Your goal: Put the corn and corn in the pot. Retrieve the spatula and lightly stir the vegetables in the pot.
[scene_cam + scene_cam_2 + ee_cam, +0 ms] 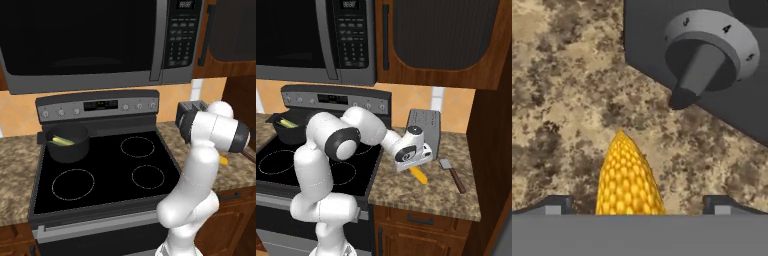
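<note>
The dark pot (68, 148) stands on the stove's back left burner with one yellow cob (61, 141) lying inside it; the pot (292, 132) and that cob (287, 123) also show at the far left of the right base view. The second cob (418, 175) lies on the granite counter right of the stove, in front of the toaster. My gripper (639, 205) is lowered over this cob (629, 177), open, with a fingertip (559, 205) standing clear on either side. A spatula (452, 175) with a grey blade and brown handle lies on the counter to the cob's right.
A silver toaster (423, 127) stands just behind the gripper, and its dial knob (704, 55) is close ahead of the hand. The stove top (107, 170) has four burner rings. A microwave (85, 40) hangs over the stove, and a wooden cabinet (441, 40) over the counter.
</note>
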